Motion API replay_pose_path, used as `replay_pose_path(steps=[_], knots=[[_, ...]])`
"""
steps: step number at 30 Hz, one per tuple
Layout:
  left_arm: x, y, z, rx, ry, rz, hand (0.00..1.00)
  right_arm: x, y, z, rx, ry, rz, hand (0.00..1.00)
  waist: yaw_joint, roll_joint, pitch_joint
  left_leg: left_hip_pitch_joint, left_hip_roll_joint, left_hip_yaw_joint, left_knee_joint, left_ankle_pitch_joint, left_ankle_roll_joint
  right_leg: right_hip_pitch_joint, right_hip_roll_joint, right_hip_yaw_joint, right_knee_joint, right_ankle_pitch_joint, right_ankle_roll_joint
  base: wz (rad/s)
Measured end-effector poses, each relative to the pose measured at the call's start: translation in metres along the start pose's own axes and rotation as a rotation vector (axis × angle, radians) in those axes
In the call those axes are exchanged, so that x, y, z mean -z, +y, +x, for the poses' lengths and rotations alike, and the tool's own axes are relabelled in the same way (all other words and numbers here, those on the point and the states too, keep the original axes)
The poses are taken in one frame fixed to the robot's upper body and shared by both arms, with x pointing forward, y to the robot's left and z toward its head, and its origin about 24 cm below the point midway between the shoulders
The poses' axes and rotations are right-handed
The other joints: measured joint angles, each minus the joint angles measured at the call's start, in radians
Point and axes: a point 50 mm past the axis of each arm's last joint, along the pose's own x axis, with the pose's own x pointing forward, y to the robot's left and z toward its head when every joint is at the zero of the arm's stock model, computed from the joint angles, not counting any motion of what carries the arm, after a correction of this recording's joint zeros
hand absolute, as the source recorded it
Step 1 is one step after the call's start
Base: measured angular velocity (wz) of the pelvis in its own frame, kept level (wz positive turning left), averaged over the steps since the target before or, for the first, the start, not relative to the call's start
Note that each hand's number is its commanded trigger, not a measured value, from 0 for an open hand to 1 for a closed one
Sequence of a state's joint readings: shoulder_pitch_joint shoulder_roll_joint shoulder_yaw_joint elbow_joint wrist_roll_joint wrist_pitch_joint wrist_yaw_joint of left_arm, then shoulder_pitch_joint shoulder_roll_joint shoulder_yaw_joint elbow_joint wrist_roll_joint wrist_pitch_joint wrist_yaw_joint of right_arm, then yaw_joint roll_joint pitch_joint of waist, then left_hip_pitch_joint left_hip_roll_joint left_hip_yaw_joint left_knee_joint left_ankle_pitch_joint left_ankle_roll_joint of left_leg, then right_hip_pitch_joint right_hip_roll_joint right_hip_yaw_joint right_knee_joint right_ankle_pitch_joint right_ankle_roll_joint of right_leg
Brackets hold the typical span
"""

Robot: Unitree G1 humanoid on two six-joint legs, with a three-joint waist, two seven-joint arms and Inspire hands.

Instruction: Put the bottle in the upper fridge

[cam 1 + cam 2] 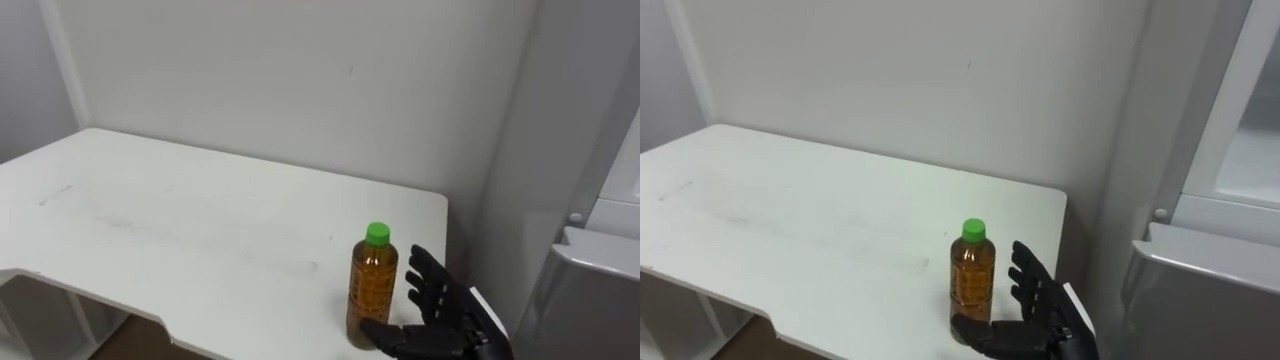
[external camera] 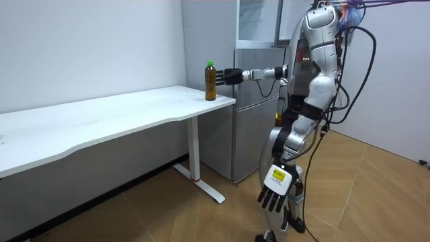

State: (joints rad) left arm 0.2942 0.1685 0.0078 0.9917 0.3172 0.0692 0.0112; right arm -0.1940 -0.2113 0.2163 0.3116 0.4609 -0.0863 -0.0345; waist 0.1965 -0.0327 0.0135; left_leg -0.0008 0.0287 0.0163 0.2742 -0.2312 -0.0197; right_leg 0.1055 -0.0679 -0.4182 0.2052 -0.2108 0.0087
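**A:** Where's the bottle [image 1: 373, 290] now?

**B:** It stands on the white surface [image 1: 180, 230], close to the corner nearest the fridge [image 2: 252, 101]. Nothing has lifted it.

**A:** Which way does it point?

**B:** It's upright: the long axis runs straight up and the green cap [image 1: 377, 234] is on top.

**A:** Does the robot have hold of it?

**B:** No. The right hand [image 1: 440, 310] sits just beside it on the fridge side, fingers spread and straight. The thumb reaches across by the base, and I can't tell whether it touches. The left hand [image 2: 272, 195] hangs relaxed by the robot's leg.

**A:** So how far along is the task?

**B:** Early, I'd say. The reach is made. Closing round the bottle, lifting it, turning to the fridge and setting it in the upper part are all left. The fridge stands right beside the surface's end, so the carry looks short.
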Motion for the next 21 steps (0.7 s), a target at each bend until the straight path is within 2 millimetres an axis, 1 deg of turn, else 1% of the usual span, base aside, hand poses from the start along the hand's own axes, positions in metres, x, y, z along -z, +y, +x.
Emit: replay_pose_path(steps=[8, 13, 17, 21], knots=[[0.000, 0.000, 0.000, -0.001, 0.010, 0.002, 0.00, 0.000, -0.003, 0.000, 0.062, 0.003, 0.010, 0.00, 0.005, 0.001, 0.0009, -0.007, -0.006, -0.016, -0.001, 0.005, 0.004, 0.001, -0.005, -0.017, -0.001, 0.001, 0.003, 0.06], [0.000, 0.000, 0.000, -0.005, 0.009, 0.000, 0.00, 0.007, -0.012, 0.007, 0.135, 0.046, 0.005, 0.00, 0.004, 0.008, 0.0047, -0.010, -0.007, -0.024, -0.004, 0.008, 0.003, 0.005, -0.004, -0.023, -0.001, 0.001, 0.003, 0.04], [0.001, 0.000, 0.000, -0.003, 0.011, -0.008, 0.00, 0.009, -0.014, 0.009, 0.160, 0.059, 0.025, 0.00, 0.003, 0.007, 0.0033, -0.009, -0.010, -0.029, -0.006, 0.010, 0.003, 0.009, -0.005, -0.024, -0.004, 0.000, 0.004, 0.05], [0.003, -0.002, -0.001, 0.000, 0.012, -0.011, 0.00, 0.018, -0.019, 0.008, 0.187, 0.098, 0.025, 0.00, 0.005, 0.005, 0.0018, -0.006, -0.015, -0.035, 0.001, 0.011, 0.005, 0.015, -0.009, -0.029, -0.003, -0.002, 0.007, 0.05]])
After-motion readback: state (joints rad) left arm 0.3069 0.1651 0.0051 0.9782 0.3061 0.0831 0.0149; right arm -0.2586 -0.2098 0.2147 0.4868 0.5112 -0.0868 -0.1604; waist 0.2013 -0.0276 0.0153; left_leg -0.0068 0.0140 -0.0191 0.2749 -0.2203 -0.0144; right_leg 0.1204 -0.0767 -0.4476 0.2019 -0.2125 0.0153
